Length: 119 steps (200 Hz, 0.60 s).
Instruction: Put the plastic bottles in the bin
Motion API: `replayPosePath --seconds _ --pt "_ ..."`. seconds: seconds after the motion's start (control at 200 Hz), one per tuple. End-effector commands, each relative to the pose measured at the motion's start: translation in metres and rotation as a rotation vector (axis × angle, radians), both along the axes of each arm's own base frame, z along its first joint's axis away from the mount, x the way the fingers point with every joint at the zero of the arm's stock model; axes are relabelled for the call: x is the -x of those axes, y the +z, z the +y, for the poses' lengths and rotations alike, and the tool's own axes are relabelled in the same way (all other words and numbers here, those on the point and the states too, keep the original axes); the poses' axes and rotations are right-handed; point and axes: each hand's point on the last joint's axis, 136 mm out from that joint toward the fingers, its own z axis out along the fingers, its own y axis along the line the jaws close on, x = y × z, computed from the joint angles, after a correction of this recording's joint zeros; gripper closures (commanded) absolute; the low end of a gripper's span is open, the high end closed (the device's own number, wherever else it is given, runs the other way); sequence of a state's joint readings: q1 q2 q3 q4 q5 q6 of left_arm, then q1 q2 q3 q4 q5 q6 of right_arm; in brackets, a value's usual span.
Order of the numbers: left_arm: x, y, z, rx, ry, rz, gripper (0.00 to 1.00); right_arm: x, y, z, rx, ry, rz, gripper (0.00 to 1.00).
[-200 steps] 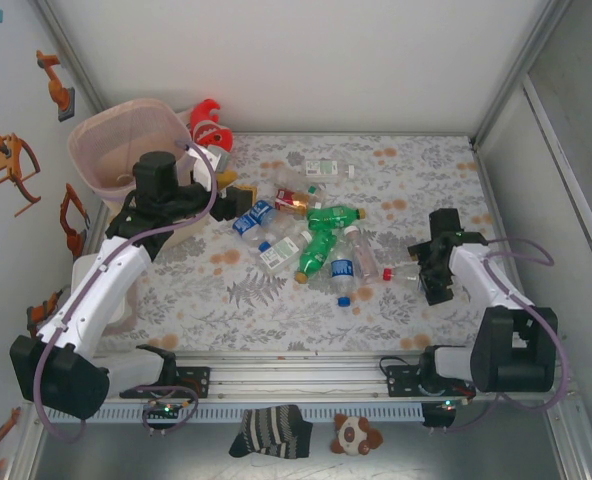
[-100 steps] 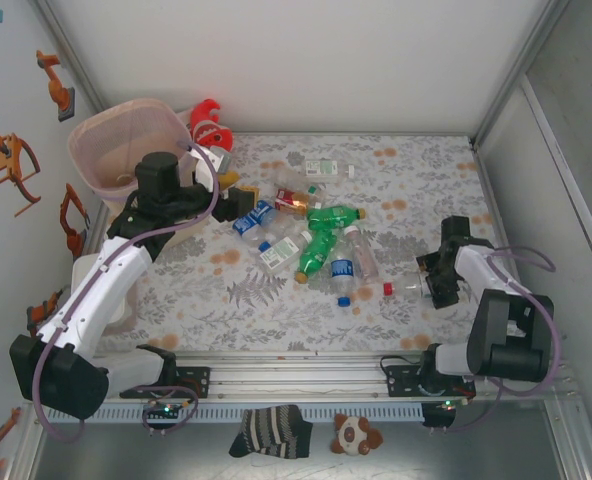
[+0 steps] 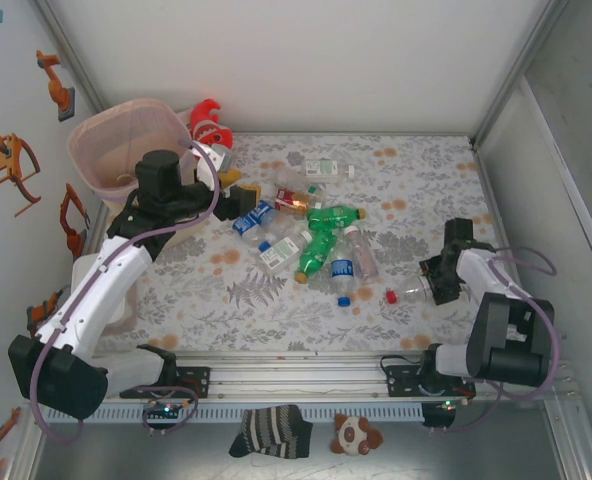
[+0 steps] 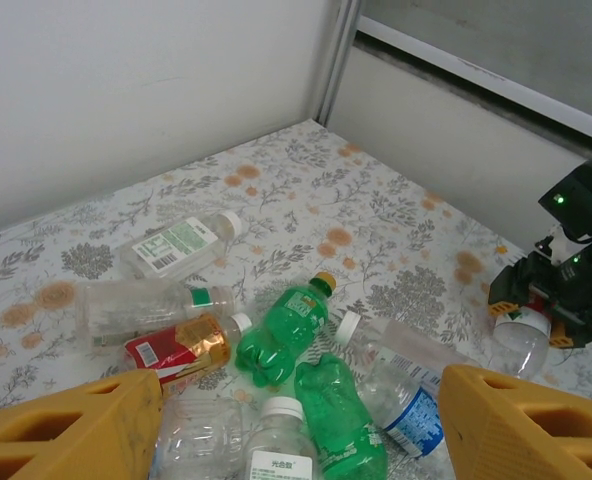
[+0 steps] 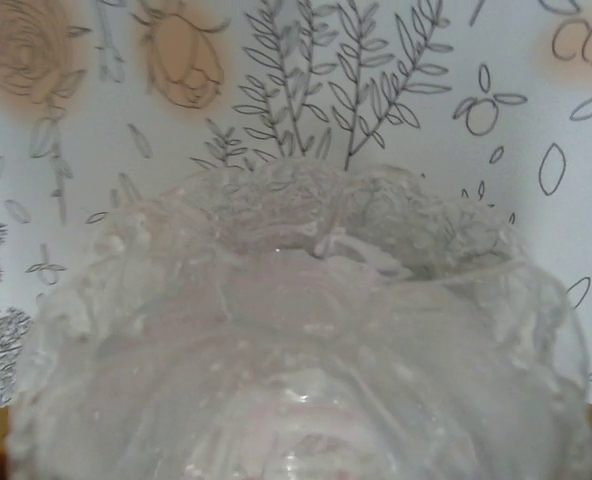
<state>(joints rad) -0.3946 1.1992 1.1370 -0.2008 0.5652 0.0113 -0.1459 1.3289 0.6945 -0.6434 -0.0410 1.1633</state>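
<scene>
The pale-pink bin [image 3: 126, 140] stands at the back left. A heap of crushed plastic bottles [image 3: 311, 235] lies mid-table: two green ones [image 4: 288, 325], a red-labelled one [image 4: 176, 343], and clear ones with blue labels [image 4: 413, 405]. Another clear bottle [image 3: 326, 168] lies apart at the back. My left gripper [image 3: 231, 200] hovers open beside the bin, its yellow fingers [image 4: 71, 430] wide apart above the heap. My right gripper [image 3: 431, 285] is closing on a clear bottle with a red cap [image 3: 406, 294], which looms close in the right wrist view [image 5: 296, 330].
A red-orange fish plush [image 3: 211, 125] leans against the bin's right side. Metal frame walls enclose the patterned table [image 3: 396, 180]. A striped sock [image 3: 271, 430] and a small plush toy [image 3: 356, 435] lie below the front rail.
My right gripper has come down a little and begun to close on the red-capped clear bottle. The left arm has barely shifted.
</scene>
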Motion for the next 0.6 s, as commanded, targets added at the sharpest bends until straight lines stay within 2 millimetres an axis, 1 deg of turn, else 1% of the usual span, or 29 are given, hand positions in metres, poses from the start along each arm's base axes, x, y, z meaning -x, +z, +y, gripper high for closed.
replayPosePath --seconds 0.0,0.165,0.22,0.295,0.371,0.461,0.591 --pt "0.001 0.013 -0.005 0.007 -0.019 -0.029 0.27 0.002 0.015 -0.007 0.038 0.01 -0.022 0.37" --pt "0.001 0.016 -0.01 0.014 -0.031 -0.033 0.28 -0.004 0.046 -0.015 0.108 0.062 -0.086 0.39" --pt "0.0 0.017 -0.012 0.017 -0.035 -0.034 0.28 -0.011 0.061 -0.016 0.129 0.105 -0.136 0.39" --pt "0.0 0.018 -0.016 0.023 -0.045 -0.036 0.28 -0.024 0.081 -0.013 0.149 0.192 -0.236 0.38" --pt "0.0 0.019 -0.02 0.029 -0.062 -0.036 0.28 -0.036 0.101 -0.006 0.163 0.284 -0.343 0.39" --pt "0.001 0.019 -0.026 0.038 -0.086 -0.033 0.28 -0.049 0.125 0.006 0.163 0.404 -0.47 0.4" --pt "0.005 0.021 -0.036 0.047 -0.128 -0.034 0.28 -0.062 0.163 0.033 0.133 0.588 -0.661 0.43"
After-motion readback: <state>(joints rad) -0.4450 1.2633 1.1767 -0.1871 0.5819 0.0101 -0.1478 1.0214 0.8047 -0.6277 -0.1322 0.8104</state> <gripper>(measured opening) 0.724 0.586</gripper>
